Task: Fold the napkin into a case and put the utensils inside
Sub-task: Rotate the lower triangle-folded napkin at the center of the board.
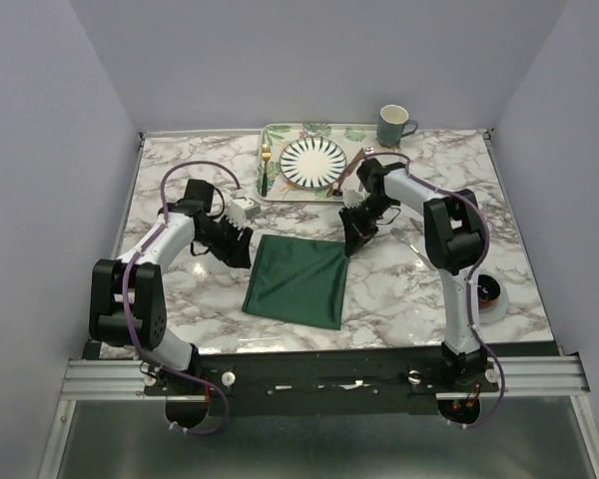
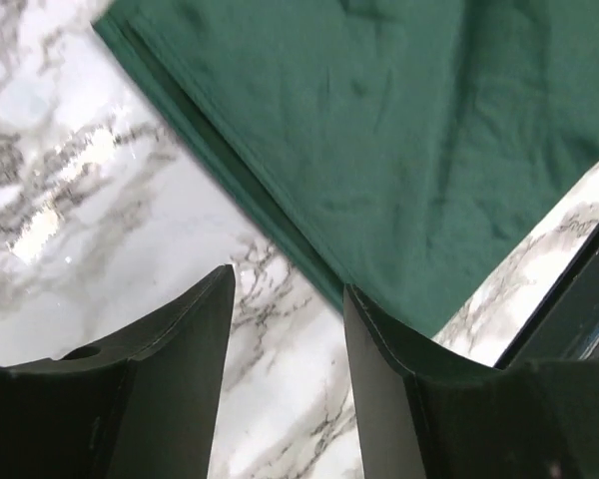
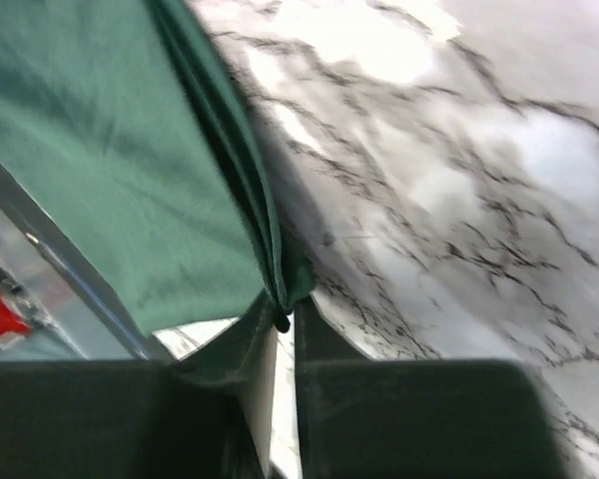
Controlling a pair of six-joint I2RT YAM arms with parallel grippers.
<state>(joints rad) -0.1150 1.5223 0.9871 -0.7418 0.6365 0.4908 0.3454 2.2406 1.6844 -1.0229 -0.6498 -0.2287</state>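
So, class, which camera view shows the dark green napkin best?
The top external view: the napkin lies flat on the marble table, with nearly its whole outline visible. The left wrist view shows only one layered edge and part of its surface. The right wrist view shows part of the napkin, with one corner pinched between the right jaws.

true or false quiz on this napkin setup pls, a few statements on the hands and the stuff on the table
1. The right hand is shut on a corner of the napkin. True.
2. The left hand grips the napkin. False: it is open and holds nothing.
3. The fork lies on the tray, left of the plate. True.
4. The mug stands on the plate. False: it stands beside the tray's far right corner.
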